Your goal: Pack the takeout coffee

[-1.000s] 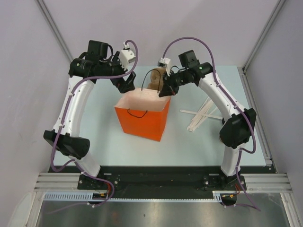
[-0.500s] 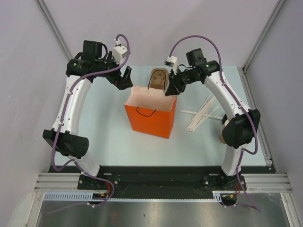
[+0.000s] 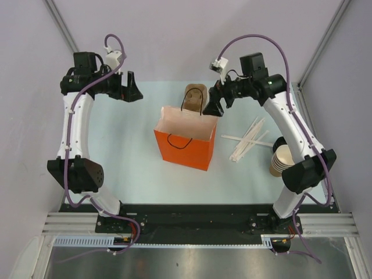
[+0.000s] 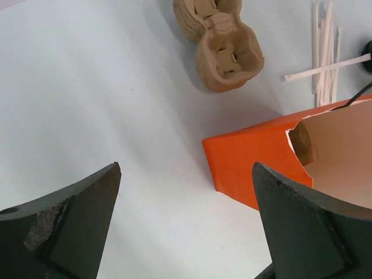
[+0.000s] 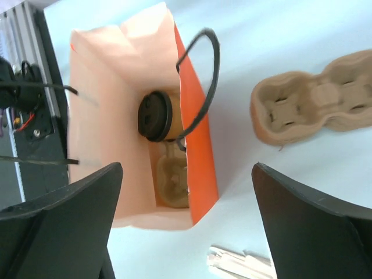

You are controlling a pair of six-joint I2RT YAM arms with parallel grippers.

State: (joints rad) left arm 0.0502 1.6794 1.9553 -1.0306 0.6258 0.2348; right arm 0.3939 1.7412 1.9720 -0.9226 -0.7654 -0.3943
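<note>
Pale blue tabletop (image 3: 128,157) carries an upright orange paper bag with black cord handles (image 3: 185,152); my right gripper (image 5: 186,168) hangs above its far right corner and my left gripper (image 4: 186,168) well off to its left, both with fingers spread and empty. Deep in the bag, a brown moulded-pulp carrier (image 5: 173,183) lies, the tan kraft-paper coffee cup with a round black lid (image 5: 156,116) in one pocket

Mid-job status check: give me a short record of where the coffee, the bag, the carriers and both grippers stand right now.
takeout coffee: upright inside the bag, black lid on
orange bag: standing mid-table, top open
carrier in bag: beside the coffee, visible pocket empty
spare carrier: on the table behind the bag, pockets empty
left gripper: open, holding nothing, off to the bag's left
right gripper: open, holding nothing, over the bag's far right corner
cup stack: lidless, on the table to the right
</note>
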